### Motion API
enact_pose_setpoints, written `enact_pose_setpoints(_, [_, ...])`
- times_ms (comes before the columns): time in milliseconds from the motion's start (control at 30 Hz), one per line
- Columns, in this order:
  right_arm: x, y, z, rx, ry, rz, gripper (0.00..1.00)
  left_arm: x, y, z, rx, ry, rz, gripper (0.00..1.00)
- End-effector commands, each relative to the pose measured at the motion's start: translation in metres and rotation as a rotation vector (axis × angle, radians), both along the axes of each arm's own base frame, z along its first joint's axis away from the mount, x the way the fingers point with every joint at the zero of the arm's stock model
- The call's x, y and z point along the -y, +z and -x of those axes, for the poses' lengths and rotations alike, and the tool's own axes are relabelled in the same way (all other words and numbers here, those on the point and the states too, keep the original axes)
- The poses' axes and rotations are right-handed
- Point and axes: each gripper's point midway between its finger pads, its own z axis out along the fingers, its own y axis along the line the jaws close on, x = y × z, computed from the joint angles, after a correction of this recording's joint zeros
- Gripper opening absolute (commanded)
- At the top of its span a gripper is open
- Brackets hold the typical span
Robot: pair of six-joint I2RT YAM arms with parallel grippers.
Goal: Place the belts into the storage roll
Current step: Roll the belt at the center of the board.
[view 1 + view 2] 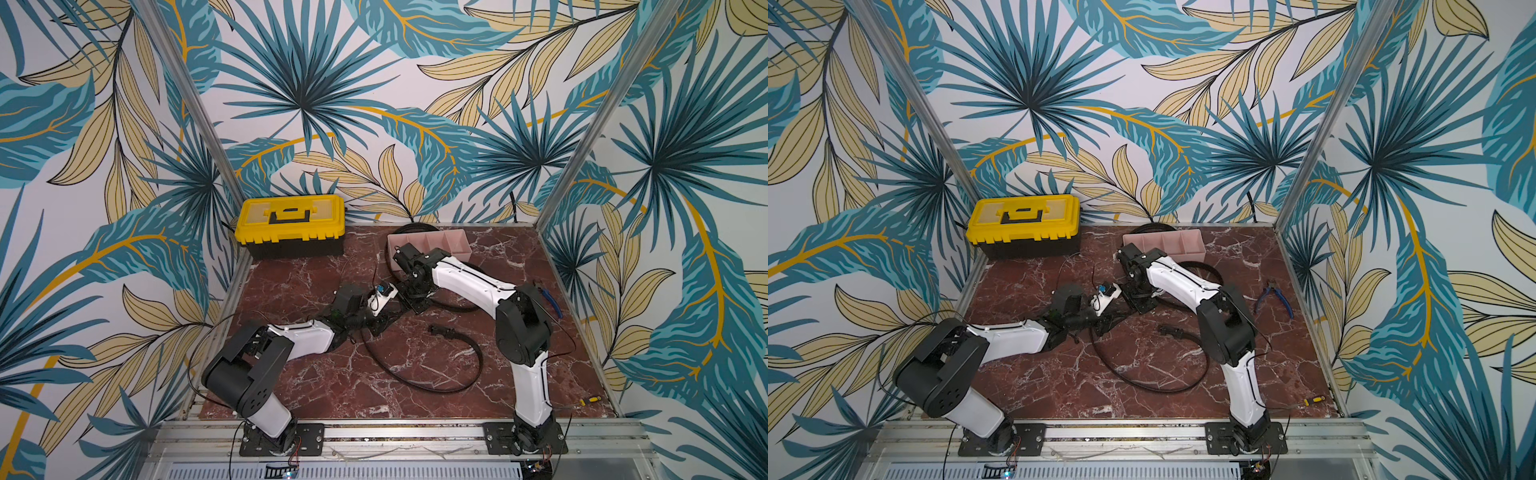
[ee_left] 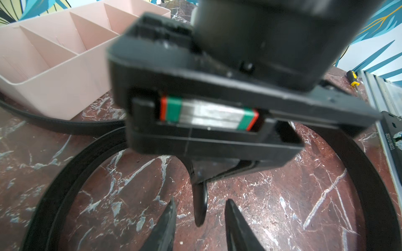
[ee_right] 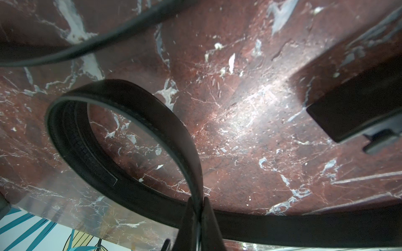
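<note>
Now, I reckon I'm coiling 1 belt (image 3: 139,102) on the table (image 1: 316,374), in front of the storage roll (image 2: 71,91). My right hand (image 3: 198,204) is clamped on the black strap, which curls into a small loop. My left hand (image 2: 200,201), half open and empty, straddles that pinch. Next, I'd judge: close there without loosing the curl.

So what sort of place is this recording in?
Probably a lab robot booth, not a real room: leaf-print wall panels on aluminium posts, a marble-look tabletop, and a front mounting rail.
</note>
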Motion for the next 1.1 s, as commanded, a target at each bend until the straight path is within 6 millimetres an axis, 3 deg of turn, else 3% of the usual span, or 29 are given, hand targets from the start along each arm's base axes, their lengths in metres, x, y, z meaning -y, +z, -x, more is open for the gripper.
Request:
enact_pose_setpoints(0, [-0.001, 0.011, 0.001, -0.001, -0.022, -0.018, 0.0, 0.007, 0.002, -0.003, 0.029, -0.031, 0.006, 0.35])
enact_pose_setpoints(133, [-0.003, 0.011, 0.001, -0.006, -0.026, -0.028, 0.0, 0.009, -0.001, -0.005, 0.027, -0.035, -0.001, 0.27])
enact_pose_setpoints(267, [-0.004, 0.011, 0.002, -0.008, -0.026, -0.037, 0.0, 0.014, 0.0, -0.01, 0.034, -0.047, 0.002, 0.0])
enact_pose_setpoints(467, [-0.006, 0.008, -0.003, 0.032, -0.036, -0.088, 0.02, 0.016, 0.012, -0.012, 0.078, -0.055, 0.017, 0.0])
enact_pose_setpoints(500, [-0.007, 0.007, -0.005, 0.045, -0.036, -0.112, 0.27, 0.016, 0.013, -0.01, 0.086, -0.058, 0.014, 0.0])
enact_pose_setpoints(600, [-0.002, 0.01, -0.014, 0.072, 0.0, -0.147, 0.89, 0.012, 0.013, -0.006, 0.111, -0.067, 0.003, 0.0])
enact_pose_setpoints(667, [0.006, 0.014, -0.026, 0.124, 0.029, -0.182, 0.98, 0.01, 0.013, -0.002, 0.116, -0.076, -0.001, 0.0])
enact_pose_setpoints(733, [0.022, 0.017, -0.037, 0.188, 0.059, -0.199, 0.99, 0.01, 0.012, 0.004, 0.11, -0.094, 0.004, 0.0])
enact_pose_setpoints(833, [0.051, 0.034, -0.051, 0.324, 0.234, -0.2, 0.97, 0.01, 0.009, 0.012, 0.097, -0.129, 0.012, 0.0])
enact_pose_setpoints(900, [0.07, 0.061, -0.054, 0.476, 0.468, -0.136, 0.97, 0.008, 0.007, 0.016, 0.091, -0.151, 0.018, 0.0])
enact_pose_setpoints(1000, [0.082, 0.095, -0.035, 0.675, 0.936, 0.031, 0.97, 0.005, 0.008, 0.024, 0.097, -0.206, 0.037, 0.0])
enact_pose_setpoints(1067, [0.093, 0.099, -0.017, 0.757, 1.22, 0.175, 0.98, 0.003, 0.01, 0.027, 0.106, -0.241, 0.052, 0.0])
